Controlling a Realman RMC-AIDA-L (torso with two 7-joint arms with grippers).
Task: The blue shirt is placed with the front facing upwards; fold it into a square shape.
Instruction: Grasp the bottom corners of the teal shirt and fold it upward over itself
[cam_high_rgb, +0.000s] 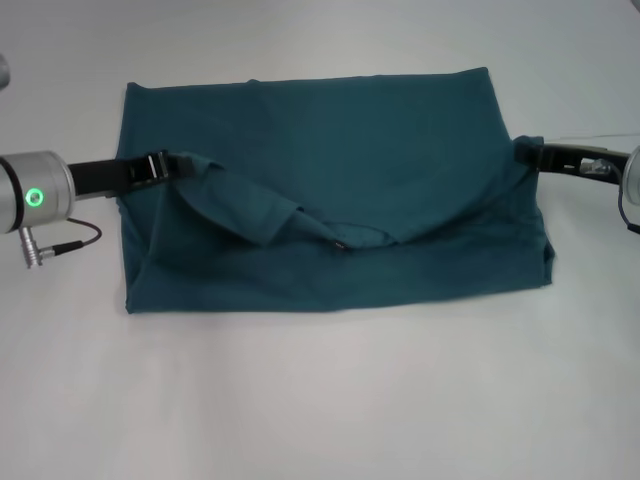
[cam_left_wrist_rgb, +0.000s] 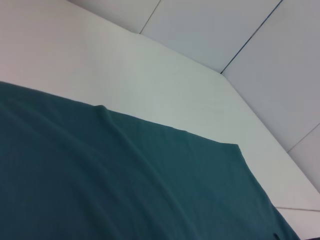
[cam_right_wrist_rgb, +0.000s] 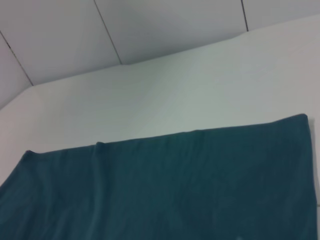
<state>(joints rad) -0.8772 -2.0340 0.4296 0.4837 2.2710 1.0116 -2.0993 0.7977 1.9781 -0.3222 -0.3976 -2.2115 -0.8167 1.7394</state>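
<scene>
Two end effectors at the blue shirt (cam_high_rgb: 340, 150), one per side. Shirt lies mid-worktop (cam_high_rgb: 320, 400), folded to a wide rectangle w/ a sagging fold across its front. Left end effector (cam_high_rgb: 172, 165) is clamped on a raised fold inward of the left edge. Right end effector (cam_high_rgb: 527, 150) meets the right edge, probably pinching cloth; can't tell for sure, tips half hidden.
</scene>
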